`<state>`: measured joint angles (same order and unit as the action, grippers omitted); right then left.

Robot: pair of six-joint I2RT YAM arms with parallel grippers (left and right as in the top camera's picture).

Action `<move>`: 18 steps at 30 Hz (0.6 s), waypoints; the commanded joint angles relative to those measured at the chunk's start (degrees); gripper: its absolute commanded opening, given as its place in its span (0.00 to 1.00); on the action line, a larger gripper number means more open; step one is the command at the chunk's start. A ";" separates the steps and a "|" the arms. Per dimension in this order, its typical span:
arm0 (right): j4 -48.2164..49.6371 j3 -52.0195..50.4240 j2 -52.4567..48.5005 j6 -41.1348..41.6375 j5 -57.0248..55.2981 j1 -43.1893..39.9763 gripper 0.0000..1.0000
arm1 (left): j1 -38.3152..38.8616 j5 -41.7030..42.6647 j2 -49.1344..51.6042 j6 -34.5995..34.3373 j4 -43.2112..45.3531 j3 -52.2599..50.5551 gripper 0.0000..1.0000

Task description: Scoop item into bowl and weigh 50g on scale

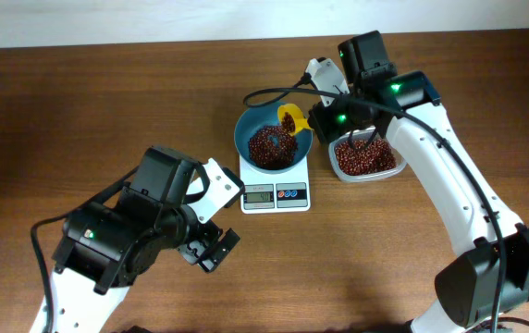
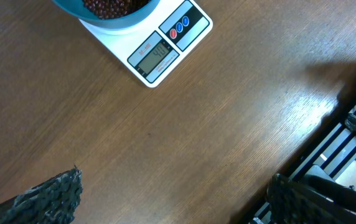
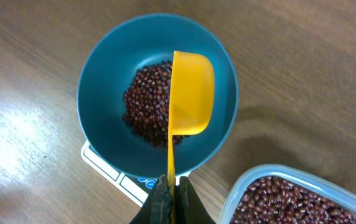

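Jaws spread wide, the left gripper (image 1: pixel 207 248) hovers empty over bare wood at the near left of the desk (image 1: pixel 107 102). Just beyond it to the right sits the white scale (image 1: pixel 275 192), display and coloured buttons facing near. The teal bowl (image 3: pixel 97 81) rests on the scale's platform, with a heap of red-brown beans (image 3: pixel 144 102) lying at its bottom. A yellow scoop (image 3: pixel 192 93) hangs over the bowl's right half, above the beans. The right gripper (image 3: pixel 170 190) is clamped tight on the scoop's thin handle. Right of the scale stands a clear container (image 3: pixel 265 169) with more beans inside.
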<state>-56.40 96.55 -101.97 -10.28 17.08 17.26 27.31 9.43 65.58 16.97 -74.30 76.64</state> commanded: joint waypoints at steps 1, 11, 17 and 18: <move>-1.33 1.92 0.72 1.25 -1.09 0.11 0.04 | -0.09 -0.22 0.09 0.90 0.07 -0.22 0.99; -1.68 2.56 0.76 2.25 -1.53 1.51 0.04 | -0.09 -0.22 0.09 0.87 0.07 -0.22 0.99; -1.75 2.67 0.57 3.74 -3.43 2.27 0.04 | -0.09 -0.22 0.09 0.87 0.07 -0.22 0.99; -1.77 2.67 0.57 3.76 -3.43 2.27 0.04 | -0.09 -0.22 0.09 0.87 0.07 -0.22 0.99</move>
<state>-58.28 97.62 -101.97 -7.88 14.79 19.22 27.31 9.43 65.58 16.97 -74.30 76.64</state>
